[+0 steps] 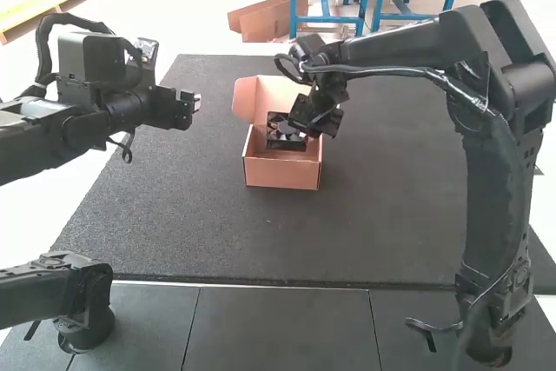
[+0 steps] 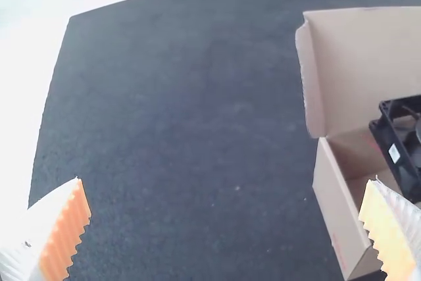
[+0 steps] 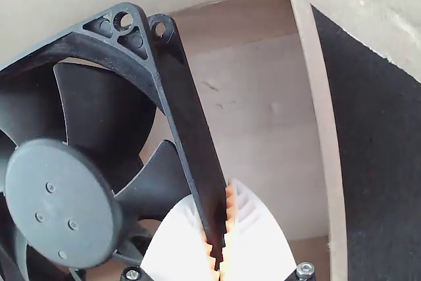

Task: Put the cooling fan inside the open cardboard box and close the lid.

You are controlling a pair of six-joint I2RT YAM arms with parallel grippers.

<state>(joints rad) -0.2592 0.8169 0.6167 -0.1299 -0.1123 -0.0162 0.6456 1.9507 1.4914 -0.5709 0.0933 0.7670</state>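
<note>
A black square cooling fan point(image 1: 285, 130) hangs tilted in the mouth of the open cardboard box point(image 1: 282, 169), whose lid point(image 1: 262, 98) stands up at the far side. My right gripper point(image 1: 304, 124) is shut on the fan's frame; in the right wrist view the frame edge point(image 3: 191, 143) is pinched between the white fingers point(image 3: 247, 228) over the box floor. My left gripper point(image 1: 193, 103) hovers open to the left of the box, above the mat. Its orange pads point(image 2: 66, 228) stand wide apart, with the box point(image 2: 342, 195) and fan point(image 2: 401, 153) beside one of them.
The box sits mid-way on a dark mat point(image 1: 174, 206) that covers most of the table. Bare mat lies to the left of and in front of the box. Flattened cardboard point(image 1: 265, 15) lies beyond the mat's far edge.
</note>
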